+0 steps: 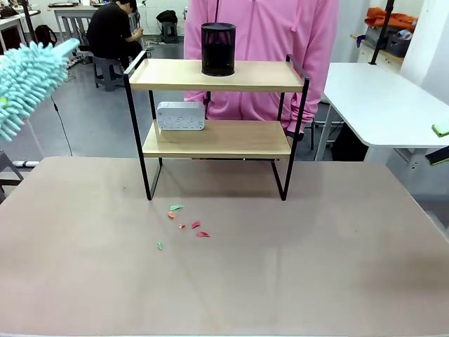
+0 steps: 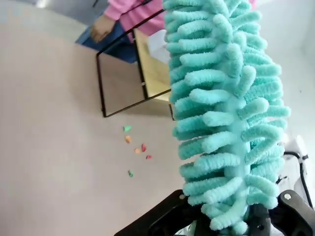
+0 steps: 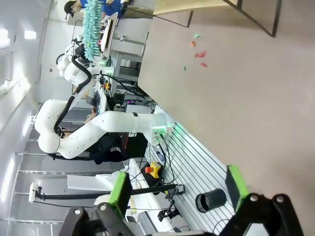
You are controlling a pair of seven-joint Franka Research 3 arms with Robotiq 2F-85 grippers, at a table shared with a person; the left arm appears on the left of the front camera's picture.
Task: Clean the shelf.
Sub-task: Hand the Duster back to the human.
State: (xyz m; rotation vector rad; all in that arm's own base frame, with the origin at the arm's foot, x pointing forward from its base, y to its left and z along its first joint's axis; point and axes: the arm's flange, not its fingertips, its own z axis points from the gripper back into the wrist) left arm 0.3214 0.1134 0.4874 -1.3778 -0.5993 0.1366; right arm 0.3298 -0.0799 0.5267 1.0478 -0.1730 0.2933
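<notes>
At the table's (image 1: 224, 281) far edge stands the shelf (image 1: 217, 76), person (image 1: 261, 31) just behind. Left of shelf, left gripper (image 2: 231, 223) clamps a teal duster (image 2: 224, 108). Right gripper (image 3: 177, 189) gapes wide, holding nothing. Paper scraps (image 1: 186, 225) lie before shelf.

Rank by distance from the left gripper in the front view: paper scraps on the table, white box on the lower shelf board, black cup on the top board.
The left gripper is off-frame left, holding the duster.
1. White box, lower board's left end.
2. Black cup, top board, middle.
3. Paper scraps, on the table in front of the shelf; too close to call against the cup.
</notes>
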